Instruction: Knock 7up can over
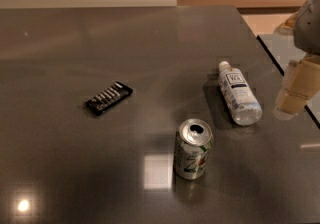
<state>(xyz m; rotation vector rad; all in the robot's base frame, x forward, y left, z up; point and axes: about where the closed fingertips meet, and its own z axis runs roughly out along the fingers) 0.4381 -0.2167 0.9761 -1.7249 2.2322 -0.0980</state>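
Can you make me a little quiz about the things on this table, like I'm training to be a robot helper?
1. True or false: the 7up can stands upright.
2. Fill in: in the picture, the black packet lies to the can's ____.
3. What lies nearest the claw, over at the table's right edge? A) water bottle B) packet C) can

Key: 1 true; 2 left; 3 A.

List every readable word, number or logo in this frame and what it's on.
"7": large green numeral on the standing can.
The bottle, lying on its side: label print too blurred to read.
The black packet: white lettering, unreadable.
The gripper, right of the bottle: no markings visible.
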